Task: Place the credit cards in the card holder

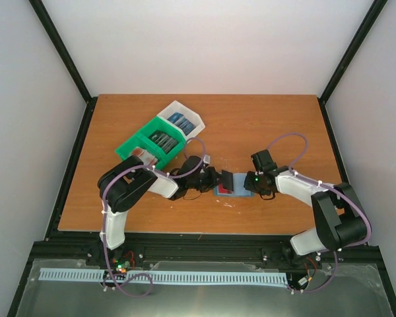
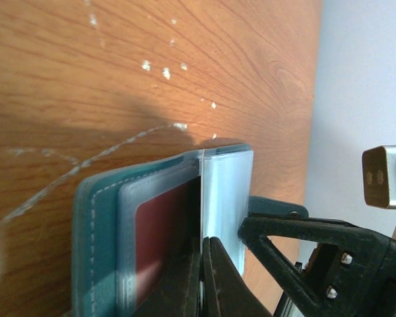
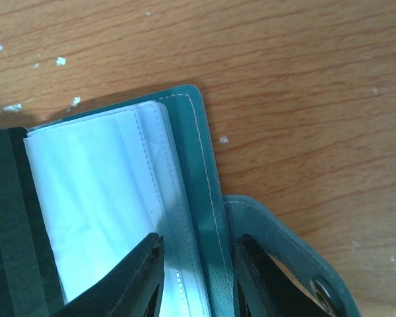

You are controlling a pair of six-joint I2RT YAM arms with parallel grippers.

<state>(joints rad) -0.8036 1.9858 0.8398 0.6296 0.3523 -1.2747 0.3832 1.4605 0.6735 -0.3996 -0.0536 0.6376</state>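
The card holder [image 1: 232,192] lies opened out flat on the table [image 1: 264,125], near its front edge and about midway between the two arms. In the top view its long axis runs left to right, and the teal cover faces down with the clear pockets facing up. A red card [image 2: 164,244] sits inside one of the pockets on the half nearer the left arm, and its long side runs parallel to the cover's stitched edge. The left jaws are pressed together on a thin dark card, which stands upright at the fold and shows edge-on in the left wrist view. The right jaws stand apart, tips down on the other half. One finger is over the stack of clear pockets and the other is just outside the stitched teal edge, so that edge lies between them. I cannot tell whether they press on it. A teal strap [image 3: 284,244] with a metal snap sticks out from that edge, just beside the outer finger. Well apart, toward the back left of the table, a green bin [image 1: 140,146] and a white bin [image 1: 191,117] sit touching, with more cards [image 1: 162,140] in them.
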